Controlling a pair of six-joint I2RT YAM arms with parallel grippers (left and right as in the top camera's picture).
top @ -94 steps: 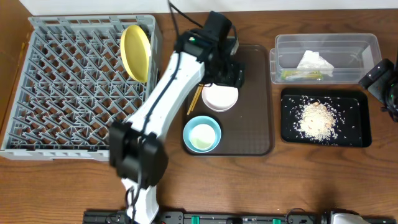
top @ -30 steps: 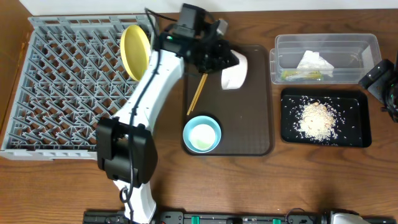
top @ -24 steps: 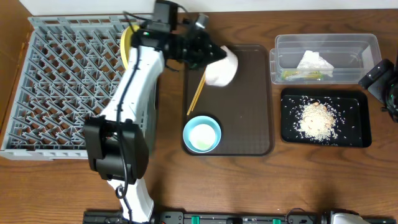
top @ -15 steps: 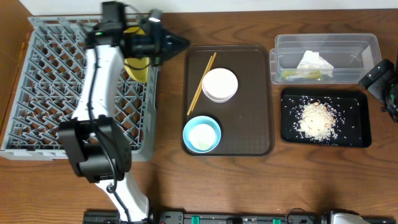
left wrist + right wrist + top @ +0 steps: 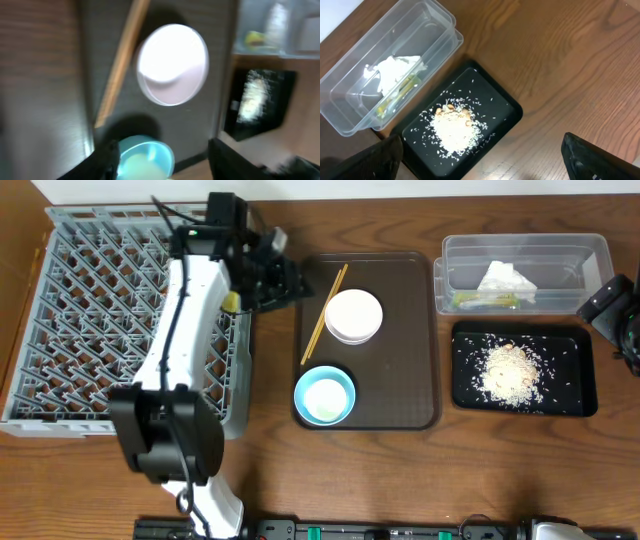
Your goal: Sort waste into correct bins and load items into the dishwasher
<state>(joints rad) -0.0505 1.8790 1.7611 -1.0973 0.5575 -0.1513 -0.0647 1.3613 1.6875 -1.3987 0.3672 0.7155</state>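
grey plastic lattice fills the upper left of the overhead frame: the large square pegged dish rack [image 5: 100,330], with my left arm lying across its right edge. the left hand [image 5: 283,280] hangs just past that edge, above the gap of table [image 5: 400,470] between the rack and the dark brown serving tray [image 5: 400,360]. the left wrist view is blurred, but its fingers [image 5: 106,159] stand apart with nothing between them, so i read the hand as released and empty. the round yellow plate [image 5: 231,302] shows only as a sliver under the arm, at the rack's right side.

on the brown tray sit the round white bowl [image 5: 354,316] at upper centre and the light blue bowl [image 5: 325,396] below it. the thin wooden chopsticks [image 5: 324,315] slant along the white bowl's left side, touching it or nearly so; i cannot tell which.

the sorting looks done. the white crumpled paper [image 5: 505,278] and green-yellow wrapper [image 5: 485,301] are in the clear rectangular tub [image 5: 575,260], and the pale rice scraps [image 5: 510,370] are in the shallow black tray [image 5: 470,395]. the right hand [image 5: 481,150] sits at the right edge, fingers wide, holding nothing.

my worries from here:
- the arm covers the plate, so a careless swing could tip it off its pegs.
- if i go for the white bowl, a finger landing on its left rim may catch the chopsticks and scatter them.
- the smooth rim could slip out of a shallow pinch.

i'd let the wrist view settle first.
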